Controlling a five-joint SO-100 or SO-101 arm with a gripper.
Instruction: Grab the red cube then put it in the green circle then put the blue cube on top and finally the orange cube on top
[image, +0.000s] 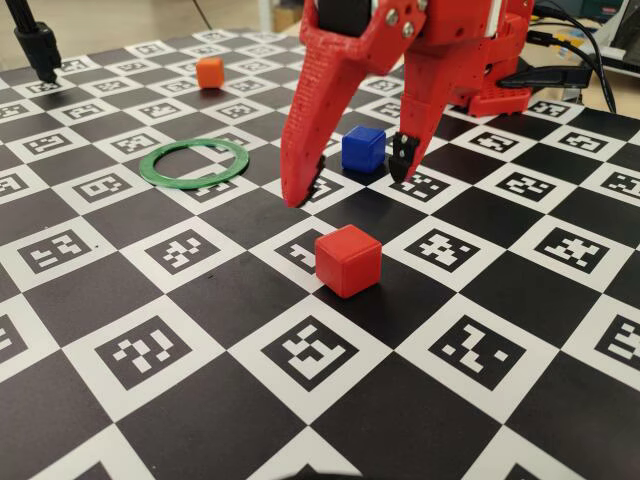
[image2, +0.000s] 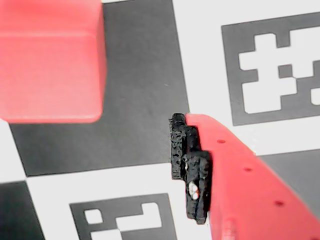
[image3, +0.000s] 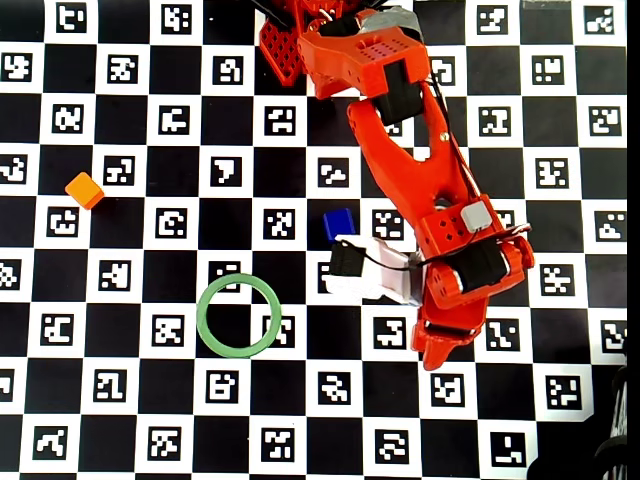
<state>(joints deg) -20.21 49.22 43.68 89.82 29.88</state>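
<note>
Black and white checkerboard squares printed with small coded markers cover the flat table on which everything is laid out. Over it the red plastic two-finger gripper is held tips down in the fixed view, with its jaws spread wide apart and nothing gripped between them. One long red finger reaches down on the left of that view until its tip is at or just above the board, and the other finger, tipped with a black pad, ends on the right. The small matte deep-blue plastic cube is seen behind the gap between the two fingers, resting on the board and not touched by either. The small matte red plastic cube sits nearer the camera, in front of the fingertips and clear of them; in the wrist view it is shown blurred at the upper left, apart from the black-padded fingertip at the lower right. In the overhead view the red cube cannot be made out, being covered by the arm, while the blue cube shows just beside the arm. The thin flat green ring lies on the board to the left of the gripper in the fixed view, with its centre open. The small matte bright-orange plastic cube stands well apart, far back on the left of the same view.
</note>
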